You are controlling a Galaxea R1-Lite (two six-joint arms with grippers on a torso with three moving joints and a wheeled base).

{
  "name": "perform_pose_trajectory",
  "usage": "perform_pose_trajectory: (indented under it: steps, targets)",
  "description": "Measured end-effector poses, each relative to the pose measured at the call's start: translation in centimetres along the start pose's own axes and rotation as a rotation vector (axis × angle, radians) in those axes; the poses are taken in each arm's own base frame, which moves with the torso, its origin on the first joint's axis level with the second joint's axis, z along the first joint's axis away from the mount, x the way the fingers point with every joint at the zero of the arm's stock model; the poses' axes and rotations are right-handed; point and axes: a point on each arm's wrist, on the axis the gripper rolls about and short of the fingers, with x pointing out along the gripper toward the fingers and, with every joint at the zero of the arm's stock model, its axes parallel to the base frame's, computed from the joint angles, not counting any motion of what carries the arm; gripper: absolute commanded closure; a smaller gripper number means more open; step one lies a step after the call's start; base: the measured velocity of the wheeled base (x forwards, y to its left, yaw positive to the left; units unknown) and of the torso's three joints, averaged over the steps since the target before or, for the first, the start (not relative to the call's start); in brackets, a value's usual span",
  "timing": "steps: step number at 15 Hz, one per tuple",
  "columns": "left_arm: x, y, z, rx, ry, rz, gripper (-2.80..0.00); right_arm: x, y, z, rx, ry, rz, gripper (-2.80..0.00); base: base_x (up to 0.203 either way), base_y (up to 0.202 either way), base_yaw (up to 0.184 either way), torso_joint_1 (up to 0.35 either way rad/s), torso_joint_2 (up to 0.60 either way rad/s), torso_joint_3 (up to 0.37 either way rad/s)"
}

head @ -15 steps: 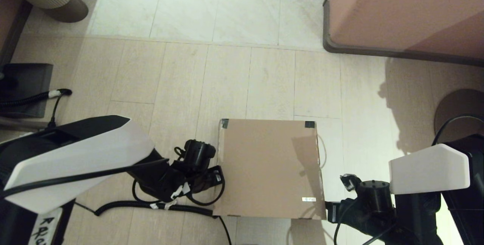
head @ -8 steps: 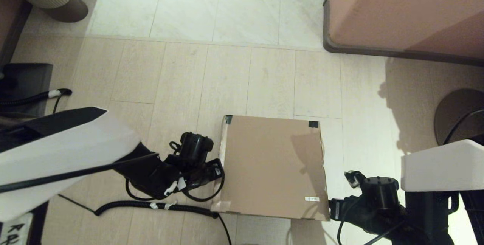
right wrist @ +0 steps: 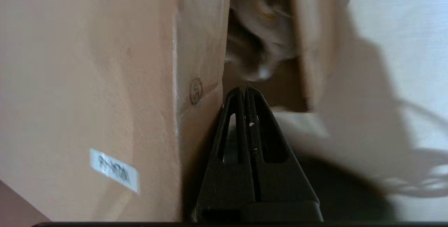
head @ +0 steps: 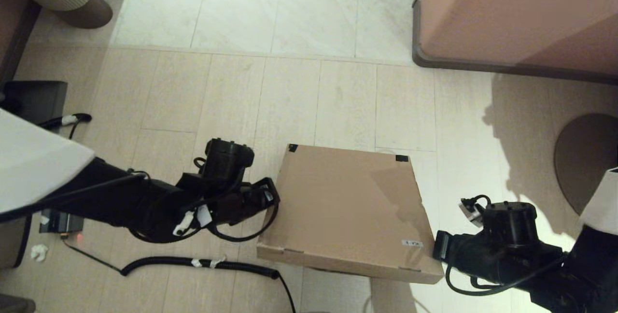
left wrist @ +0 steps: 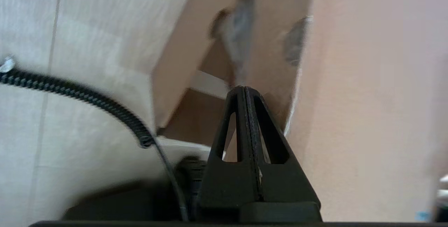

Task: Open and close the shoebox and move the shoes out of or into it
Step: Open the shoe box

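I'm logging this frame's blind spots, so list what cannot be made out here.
- Shoes: only a blurred pale shape in the right wrist view's gap; in the head view the raised lid of the shoebox hides them.
- Label text: too small in the head view, blurred in the right wrist view.
- Left gripper and right gripper: fingertips hidden by the lid in the head view.
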Motion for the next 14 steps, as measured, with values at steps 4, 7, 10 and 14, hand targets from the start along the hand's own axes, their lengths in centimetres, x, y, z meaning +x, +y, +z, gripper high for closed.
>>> perform_pose_trajectory:
  steps: [4, 7, 10, 14]
  targets:
    - [-2.0, -1.1, 1.9, -0.025, -0.06, -0.052, 0.0, -1.1, 1.9, 1.7, 0.107, -0.011, 0.063, 0.0, 0.0, 0.0, 0.0, 0.0, 0.0, 0.0]
    - [-2.8, -1.7, 3.0, -0.034, -0.091, -0.072, 0.0, -2.1, 3.2, 2.8, 0.199, -0.006, 0.126, 0.0, 0.0, 0.0, 0.0, 0.0, 0.0, 0.0]
    - [-3.2, -2.1, 3.7, -0.039, -0.114, -0.089, 0.0, -3.4, 3.9, 3.4, 0.274, 0.012, 0.167, 0.0, 0.0, 0.0, 0.0, 0.0, 0.0, 0.0]
    - [-3.2, -2.3, 4.1, -0.042, -0.126, -0.099, 0.0, -5.3, 4.4, 4.0, 0.379, 0.039, 0.213, 0.0, 0.0, 0.0, 0.0, 0.0, 0.0, 0.0]
